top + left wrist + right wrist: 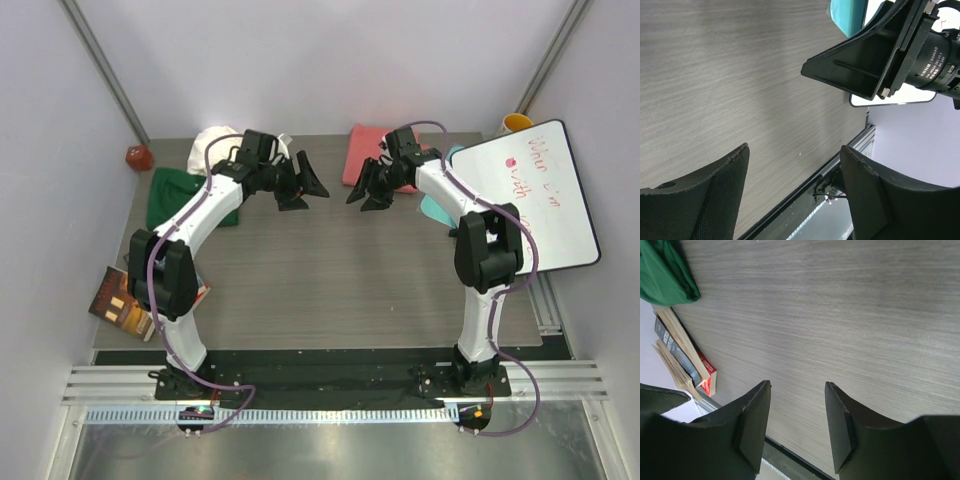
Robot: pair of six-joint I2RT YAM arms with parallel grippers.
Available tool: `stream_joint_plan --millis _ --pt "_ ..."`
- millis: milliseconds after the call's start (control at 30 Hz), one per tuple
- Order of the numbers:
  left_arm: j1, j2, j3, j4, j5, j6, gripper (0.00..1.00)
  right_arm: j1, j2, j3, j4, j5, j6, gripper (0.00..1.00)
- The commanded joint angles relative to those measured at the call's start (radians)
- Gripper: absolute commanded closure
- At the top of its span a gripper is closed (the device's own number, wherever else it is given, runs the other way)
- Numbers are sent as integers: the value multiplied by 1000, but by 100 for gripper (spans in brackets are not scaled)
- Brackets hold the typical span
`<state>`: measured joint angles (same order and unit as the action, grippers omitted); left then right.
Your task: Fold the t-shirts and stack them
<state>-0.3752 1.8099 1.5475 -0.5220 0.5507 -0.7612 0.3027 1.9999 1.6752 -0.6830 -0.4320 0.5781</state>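
1. The grey worktop (330, 290) fills the middle of the overhead frame.
2. A whiteboard (540, 195) with red writing lies at the right edge.
3. The dark green t-shirt (170, 195) sits bunched at the upper left. The white t-shirt (215, 140) is just behind it, and the coral-pink t-shirt (362, 152) lies at upper centre.
4. The left hand (308, 192) hovers spread wide, holding nothing.
5. The right hand (360, 198) faces it, fingers parted and holding nothing.
6. Books (125, 300) lie at the left edge.
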Motion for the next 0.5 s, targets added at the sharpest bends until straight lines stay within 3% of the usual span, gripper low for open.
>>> stream_joint_plan --millis 0,133,233,467 --pt "15 19 63 -25 6 40 26 -4 5 77 -1 6 5 47" --pt "39 -27 25 -27 -103 21 26 -4 10 72 -24 16 -6 47" --pt "58 -40 -30 7 -95 -27 26 -4 -12 57 -41 25 -12 47" --pt "53 29 17 22 -52 -39 27 -40 -55 32 -49 82 -17 47"
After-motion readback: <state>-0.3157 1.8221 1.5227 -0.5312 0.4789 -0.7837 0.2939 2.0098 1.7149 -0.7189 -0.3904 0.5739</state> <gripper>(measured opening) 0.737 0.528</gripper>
